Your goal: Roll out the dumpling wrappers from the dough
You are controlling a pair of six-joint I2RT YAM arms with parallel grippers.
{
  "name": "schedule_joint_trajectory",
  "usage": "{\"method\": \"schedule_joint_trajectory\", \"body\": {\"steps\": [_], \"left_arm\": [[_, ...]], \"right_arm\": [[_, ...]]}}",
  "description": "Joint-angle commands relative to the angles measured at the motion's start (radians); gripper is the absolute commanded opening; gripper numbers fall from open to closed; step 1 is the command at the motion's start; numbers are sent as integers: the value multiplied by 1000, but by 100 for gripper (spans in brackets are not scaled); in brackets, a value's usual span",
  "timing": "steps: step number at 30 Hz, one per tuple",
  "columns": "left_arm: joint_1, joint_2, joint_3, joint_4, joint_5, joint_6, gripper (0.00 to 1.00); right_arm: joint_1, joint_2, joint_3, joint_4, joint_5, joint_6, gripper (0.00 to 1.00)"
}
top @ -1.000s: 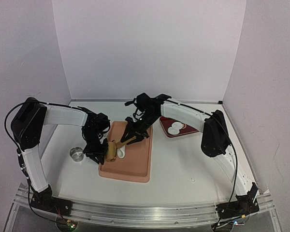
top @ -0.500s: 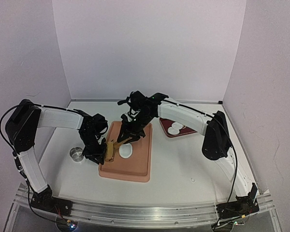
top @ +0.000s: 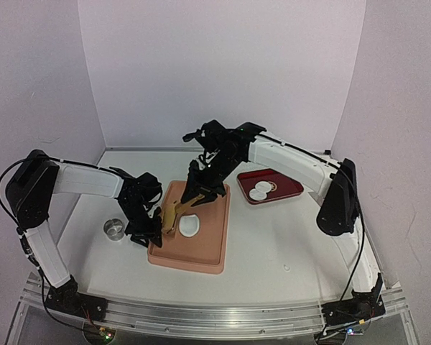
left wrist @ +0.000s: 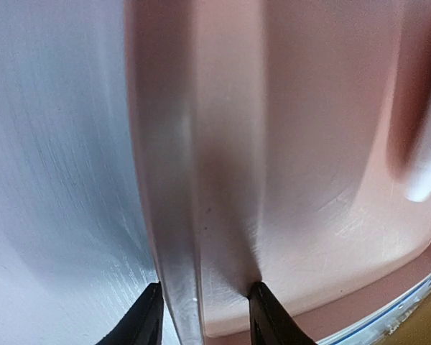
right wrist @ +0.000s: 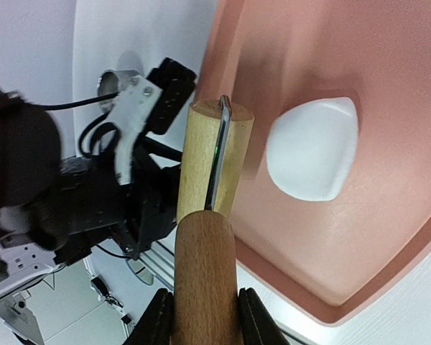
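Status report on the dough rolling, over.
Left gripper: jaws apart, straddling pink tray rim. Right gripper: jaws clamped on rolling pin. Dough on tray, pin beside it, nothing covering it.

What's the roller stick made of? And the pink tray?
The rolling pin looks like wood: tan, matte, with faint grain. The pink tray is probably plastic: smooth, with a moulded rounded rim and a soft sheen.

The rolling pin [top: 174, 214] slanted above the left half of the pink tray [top: 190, 260], and the left gripper [top: 152, 235] sat with jaws astride its left rim (a metal ring [top: 114, 228] just beyond). The tray's near half and the surface [top: 273, 244] to its right lay open.
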Motion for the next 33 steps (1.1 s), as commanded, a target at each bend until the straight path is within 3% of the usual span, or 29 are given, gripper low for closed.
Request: {"method": "schedule_joint_trajectory", "body": {"steps": [1,4,9,15,23,26,30,33], "left_arm": [[-13,30,54,-73,-41,23,46],[-8,40,125,-114,-86,42,55],[32,69,165,-129,-102,77,55],[113,113,200,-104,-79,131,51],[136,220,298,-97,-34,159,44],[136,233,295,-94,-31,156,38],[136,224,261,-77,-24,150,29],[136,234,230,-53,-17,147,13]], "right_arm": [[7,-147,27,50,-20,73,0],[6,-171,25,54,50,158,0],[16,-235,-133,62,174,349,0],[51,-269,-237,74,311,468,0],[70,-179,-209,127,334,498,0],[70,-135,-212,140,331,503,0],[57,-129,-339,141,319,554,0],[47,-159,-476,141,303,599,0]]}}
